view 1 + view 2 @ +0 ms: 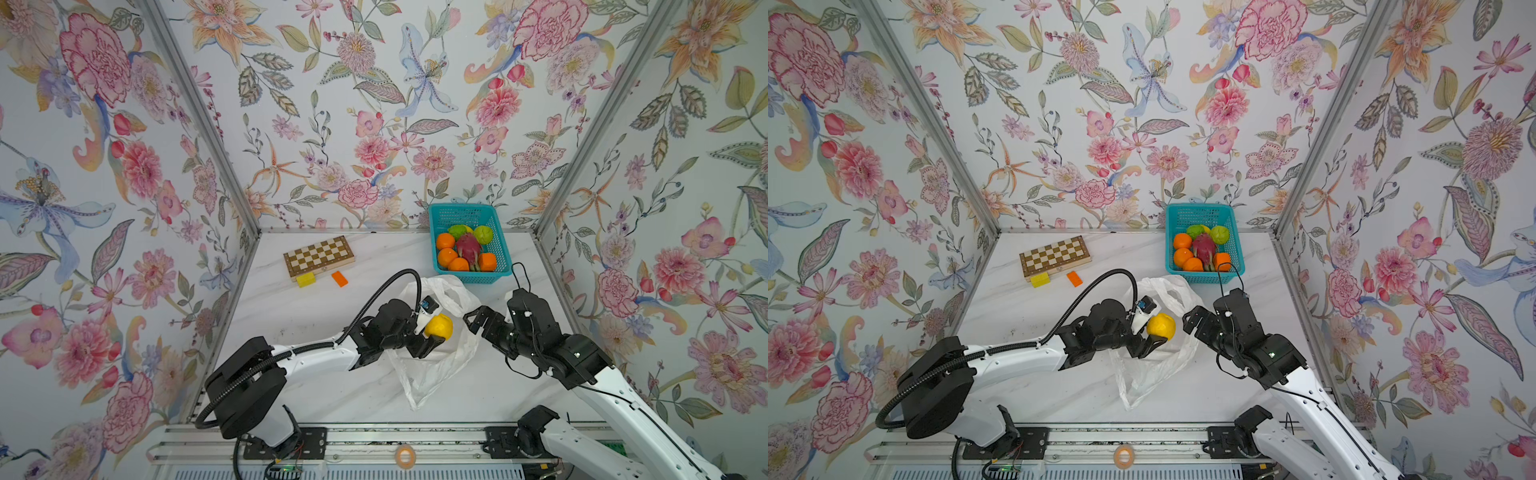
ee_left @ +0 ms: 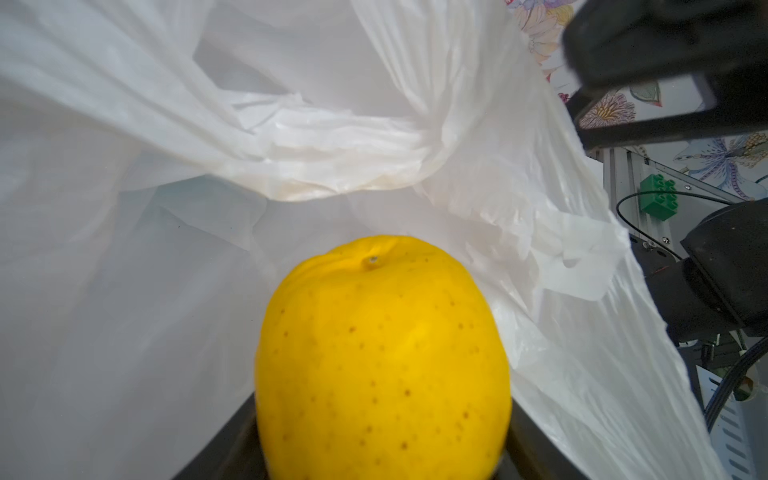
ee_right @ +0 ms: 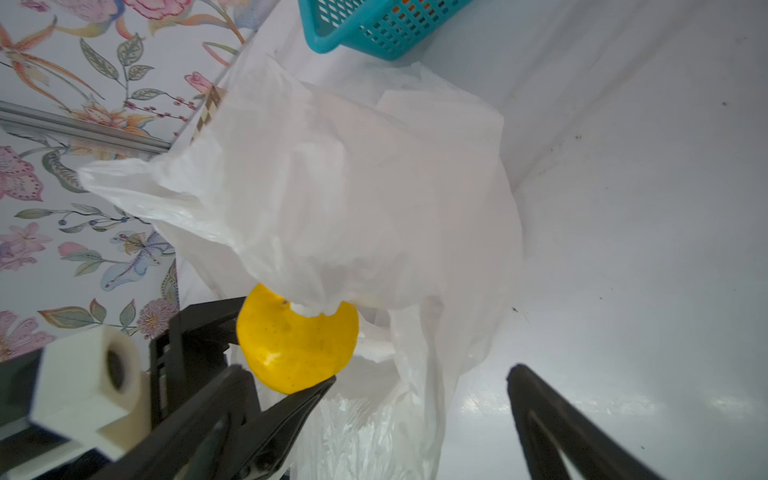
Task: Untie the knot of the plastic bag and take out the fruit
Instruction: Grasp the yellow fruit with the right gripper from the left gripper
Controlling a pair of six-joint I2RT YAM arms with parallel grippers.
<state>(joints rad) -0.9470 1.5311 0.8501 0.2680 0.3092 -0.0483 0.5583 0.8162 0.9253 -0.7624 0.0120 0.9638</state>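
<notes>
My left gripper [image 1: 435,332] is shut on a round yellow fruit [image 1: 439,326] [image 2: 382,357], held just above the open mouth of the crinkly white plastic bag [image 1: 432,374] [image 3: 353,187], which lies slack on the table. The knot is not in view. My right gripper [image 1: 471,322] [image 3: 422,376] stands open at the bag's right side with nothing between its fingers, close to the yellow fruit [image 3: 297,345]. Other fruit lies in the teal basket [image 1: 473,276]: oranges [image 1: 445,241], a dragon fruit [image 1: 468,248] and green fruits [image 1: 483,235].
A folded chessboard [image 1: 319,255] lies at the back left, with a yellow block [image 1: 306,279] and an orange block [image 1: 340,279] in front of it. Floral walls close in three sides. A tape roll [image 1: 405,456] sits on the front rail.
</notes>
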